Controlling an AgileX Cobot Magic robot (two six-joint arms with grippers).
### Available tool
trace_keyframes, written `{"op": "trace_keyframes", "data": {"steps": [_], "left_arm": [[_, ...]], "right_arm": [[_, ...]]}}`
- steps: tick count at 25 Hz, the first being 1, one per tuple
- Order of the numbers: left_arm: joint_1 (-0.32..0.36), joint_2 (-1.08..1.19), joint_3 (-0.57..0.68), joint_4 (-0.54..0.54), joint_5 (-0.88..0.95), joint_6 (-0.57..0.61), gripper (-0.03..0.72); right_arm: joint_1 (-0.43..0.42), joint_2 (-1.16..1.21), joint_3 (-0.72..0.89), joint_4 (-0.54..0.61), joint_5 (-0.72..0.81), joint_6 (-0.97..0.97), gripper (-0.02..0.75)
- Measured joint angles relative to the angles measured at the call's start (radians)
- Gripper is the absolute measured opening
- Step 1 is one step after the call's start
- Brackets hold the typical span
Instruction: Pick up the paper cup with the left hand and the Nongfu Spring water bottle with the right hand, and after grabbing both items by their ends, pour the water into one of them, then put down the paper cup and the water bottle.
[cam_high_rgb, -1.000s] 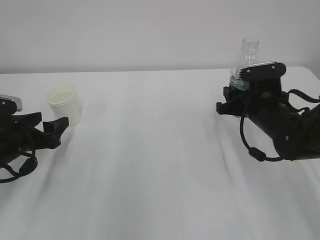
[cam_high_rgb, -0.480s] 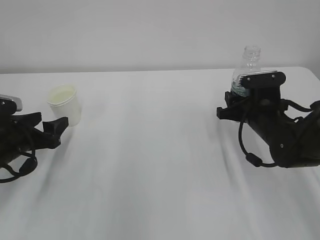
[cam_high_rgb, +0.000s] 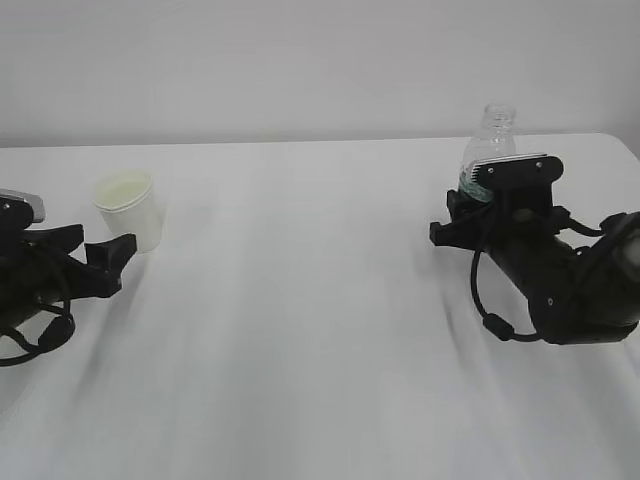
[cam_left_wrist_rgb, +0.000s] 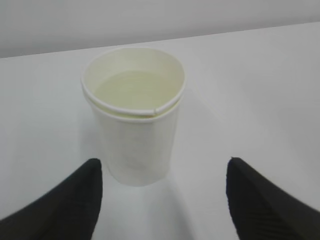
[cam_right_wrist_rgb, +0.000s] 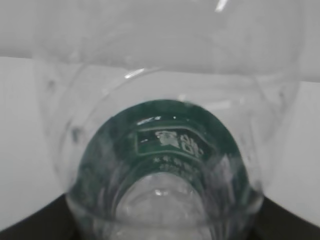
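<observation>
The paper cup (cam_high_rgb: 128, 208) stands upright on the white table at the left, off-white with a pale yellowish inside. My left gripper (cam_high_rgb: 104, 250) sits low just in front of it, open, with the fingers apart from the cup. In the left wrist view the cup (cam_left_wrist_rgb: 135, 120) stands just beyond the two black fingertips (cam_left_wrist_rgb: 75, 200) of the left gripper (cam_left_wrist_rgb: 163, 172). At the right, my right gripper (cam_high_rgb: 460, 215) is shut on the lower body of the upright Nongfu Spring water bottle (cam_high_rgb: 489, 138). Its open neck rises above the grey-white block. The bottle's green label (cam_right_wrist_rgb: 165, 145) shows in the lower middle of the right wrist view.
A white cloth covers the table (cam_high_rgb: 300, 330), whose back edge (cam_high_rgb: 300, 141) meets a plain light wall. The right arm's black body and cable loop (cam_high_rgb: 560, 280) lie low over the table's right side.
My right gripper has come down with the bottle, so the neck stands lower against the wall. The left gripper and the cup have stayed where they were.
</observation>
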Motion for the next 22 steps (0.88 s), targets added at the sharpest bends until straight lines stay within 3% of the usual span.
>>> {"op": "trace_keyframes", "data": {"steps": [22], "left_arm": [[0.000, 0.000, 0.000, 0.002, 0.000, 0.000, 0.543]], "right_arm": [[0.000, 0.052, -0.028, 0.000, -0.009, 0.002, 0.405]]}}
